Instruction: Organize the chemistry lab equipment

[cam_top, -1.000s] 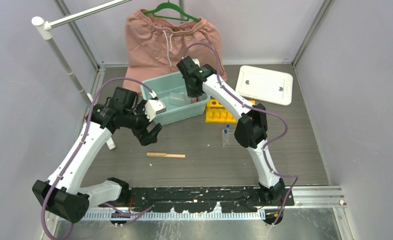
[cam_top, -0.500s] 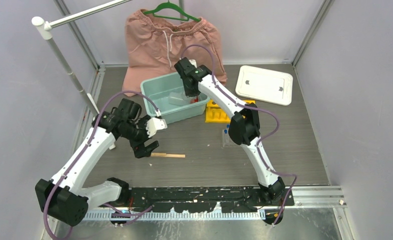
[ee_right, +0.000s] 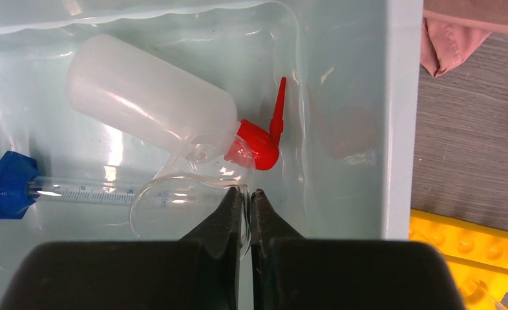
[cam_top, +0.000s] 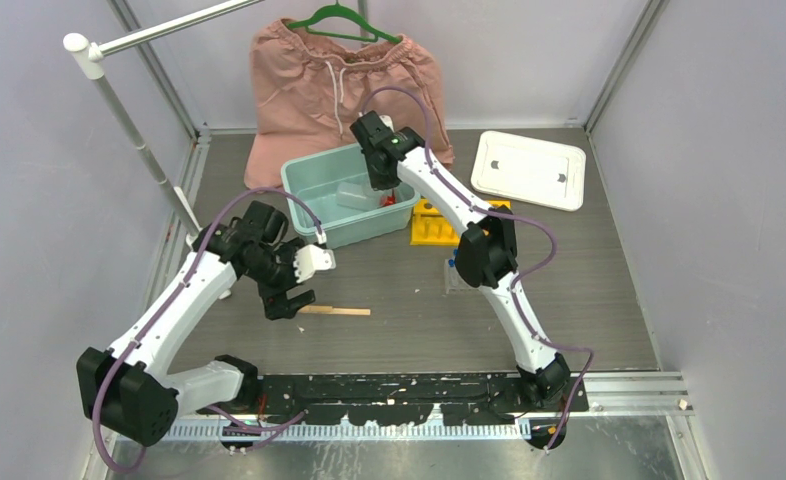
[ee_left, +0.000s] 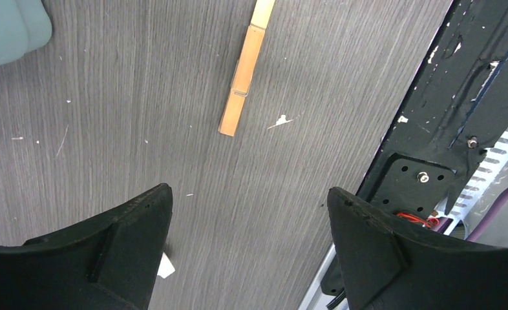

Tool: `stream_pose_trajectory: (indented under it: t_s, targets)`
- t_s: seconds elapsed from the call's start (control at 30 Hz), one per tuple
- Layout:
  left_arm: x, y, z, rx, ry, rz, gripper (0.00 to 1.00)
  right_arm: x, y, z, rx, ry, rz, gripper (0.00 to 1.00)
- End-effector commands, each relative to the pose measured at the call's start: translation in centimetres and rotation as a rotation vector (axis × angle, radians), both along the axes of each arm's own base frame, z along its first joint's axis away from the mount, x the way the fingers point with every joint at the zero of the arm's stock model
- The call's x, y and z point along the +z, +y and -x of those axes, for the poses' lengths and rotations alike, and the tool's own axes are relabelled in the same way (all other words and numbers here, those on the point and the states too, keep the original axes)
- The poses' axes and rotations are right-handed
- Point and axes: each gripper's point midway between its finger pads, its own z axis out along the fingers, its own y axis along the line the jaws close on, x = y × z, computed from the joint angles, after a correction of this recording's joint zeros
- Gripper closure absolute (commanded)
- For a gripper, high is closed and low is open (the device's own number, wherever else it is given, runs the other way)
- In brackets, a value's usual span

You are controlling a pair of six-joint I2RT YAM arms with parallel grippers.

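My right gripper [ee_right: 247, 195] is shut on the rim of the tiny clear beaker [ee_right: 174, 210], holding it inside the teal bin [cam_top: 309, 185]. In the bin lie the white red-nozzled squeeze bottle [ee_right: 154, 110] and a blue-capped tube [ee_right: 19, 187]. My left gripper [ee_left: 248, 194] is open and empty above the table, just short of the near end of the wooden stick [ee_left: 245, 71], which also shows in the top view [cam_top: 334, 311]. The yellow rack [cam_top: 437, 225] and the clear rack with blue-capped tubes [cam_top: 456, 272] stand right of the bin.
The white lid [cam_top: 529, 169] lies at the back right. Pink shorts [cam_top: 329, 80] on a green hanger hang behind the bin. A white pole [cam_top: 129, 125] stands at the left. The black base rail [ee_left: 445, 110] runs along the near edge.
My left gripper has swung down from beside the bin towards the left end of the wooden stick. My right gripper has shifted slightly within the bin.
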Motion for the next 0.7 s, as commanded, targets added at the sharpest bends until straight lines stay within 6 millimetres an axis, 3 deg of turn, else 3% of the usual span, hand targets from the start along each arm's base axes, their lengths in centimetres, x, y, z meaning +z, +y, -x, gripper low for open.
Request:
stream_pose_trajectory:
  t_s: [0.0,0.2,0.4,0.67]
  targets:
    - [-0.1,-0.2,-0.6,-0.024,-0.041,-0.003,0.1,-2.4,-0.2,1.0,0.029,0.057,0.056,0.93]
    - [0.1,-0.6,-1.4,-0.011,-0.059,0.009,0.09,0.0,-0.5,1.5,0.017,-0.07,0.141,0.93]
    - [0.3,-0.7,-1.6,0.004,-0.067,0.017,0.09,2.1,0.7,1.6,0.053,-0.141,0.163,0.93]
    - [0.1,-0.5,-1.3,0.003,-0.072,0.015,0.09,-1.0,0.6,2.0,0.085,-0.061,0.185,0.93]
